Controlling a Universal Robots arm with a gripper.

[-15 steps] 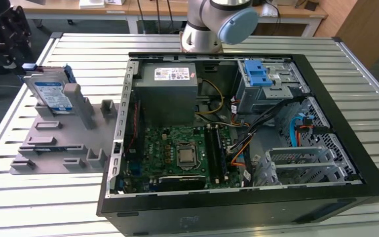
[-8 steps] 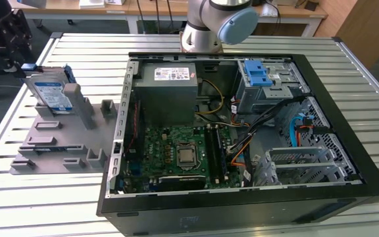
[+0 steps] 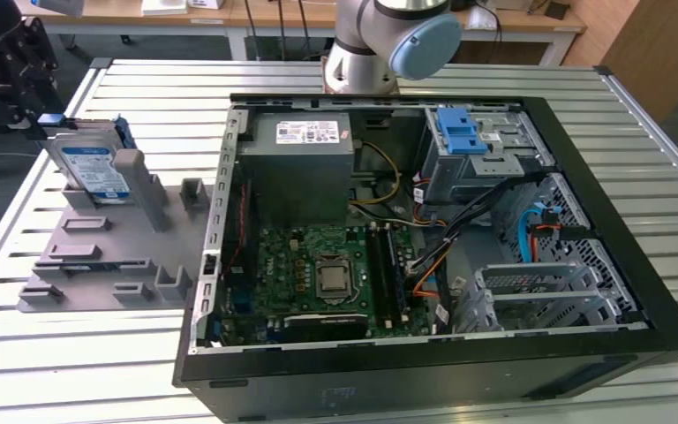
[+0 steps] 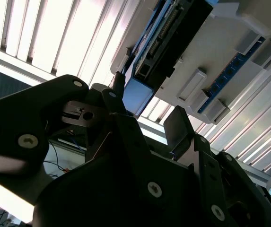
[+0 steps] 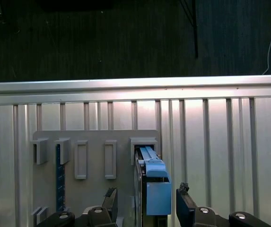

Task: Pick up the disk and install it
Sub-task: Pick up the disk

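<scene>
claw [image 5: 147,201] spread either side of disk [image 5: 157,195]

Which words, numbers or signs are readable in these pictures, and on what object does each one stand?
Blue-and-white label on the disk: print too small to read.
White sticker on the grey box: print too small to read.
Processor on the green board: markings too small to read.
Nothing can be quoted.

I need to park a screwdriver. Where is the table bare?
Bare slats of the table lie between the grey fixture plate and the near edge, and along the exterior view's right of the computer case. The case interior and the fixture, holding the disk, are crowded.
</scene>
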